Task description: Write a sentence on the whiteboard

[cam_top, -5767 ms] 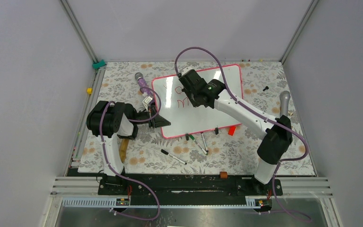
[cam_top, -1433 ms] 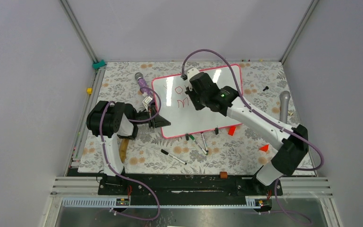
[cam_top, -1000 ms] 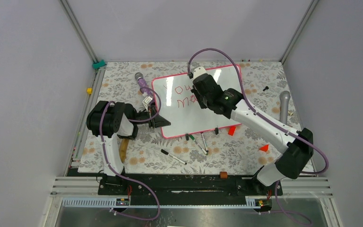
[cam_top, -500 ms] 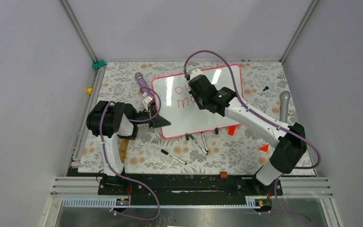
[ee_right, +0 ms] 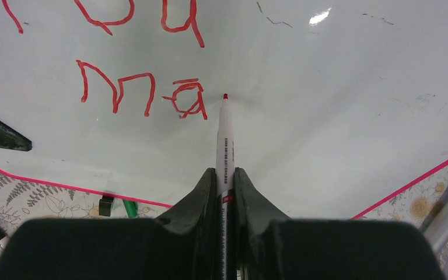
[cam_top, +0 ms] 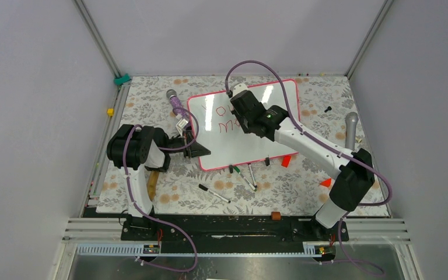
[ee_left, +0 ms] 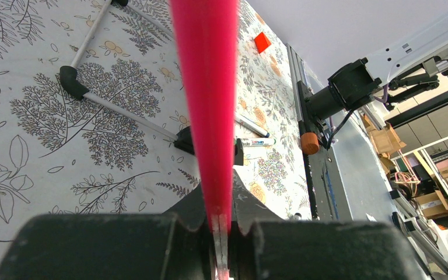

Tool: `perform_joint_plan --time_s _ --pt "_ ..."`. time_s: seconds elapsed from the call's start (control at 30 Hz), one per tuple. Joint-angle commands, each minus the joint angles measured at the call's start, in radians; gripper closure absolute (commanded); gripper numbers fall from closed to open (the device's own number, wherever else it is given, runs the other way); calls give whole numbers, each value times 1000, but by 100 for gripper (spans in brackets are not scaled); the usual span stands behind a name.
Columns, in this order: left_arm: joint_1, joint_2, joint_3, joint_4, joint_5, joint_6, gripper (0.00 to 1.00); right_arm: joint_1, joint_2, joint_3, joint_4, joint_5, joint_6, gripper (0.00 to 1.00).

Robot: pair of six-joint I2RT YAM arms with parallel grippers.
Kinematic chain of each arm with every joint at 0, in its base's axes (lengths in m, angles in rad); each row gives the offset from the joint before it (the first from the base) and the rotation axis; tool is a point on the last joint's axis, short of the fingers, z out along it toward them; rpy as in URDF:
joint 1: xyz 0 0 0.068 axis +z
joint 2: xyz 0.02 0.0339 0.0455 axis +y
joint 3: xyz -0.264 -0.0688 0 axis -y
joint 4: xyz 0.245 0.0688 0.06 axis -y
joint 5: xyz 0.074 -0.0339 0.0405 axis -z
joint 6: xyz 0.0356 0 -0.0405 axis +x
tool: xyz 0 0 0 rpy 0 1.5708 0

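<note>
The whiteboard (cam_top: 242, 149) lies skewed toward the tabletop's (cam_top: 151, 99) far edge, and the sentence (ee_right: 140, 93) so far reads "You", then "M" and a scrawled-over "a". Just right of that letter sits the red tip of the marker (ee_right: 225, 140), pinched in the right pincer (ee_right: 224, 175), with its long axis slanting down toward the board. The left pincer (ee_left: 219, 219) is clamped on the board's edge near its near-left corner. Tip contact is hard to judge, and from overhead the right wrist hides the line's end.

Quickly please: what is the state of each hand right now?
Left hand: closed on the whiteboard edge.
Right hand: closed on the red marker.
</note>
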Motion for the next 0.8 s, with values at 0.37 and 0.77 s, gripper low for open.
perform_joint_plan --time_s 0.37,0.77 --pt "-17 36 -2 -11 39 67 100 -21 35 62 -51 75 21 100" --pt "-17 36 -1 -12 38 67 100 -29 -5 57 -48 44 26 100"
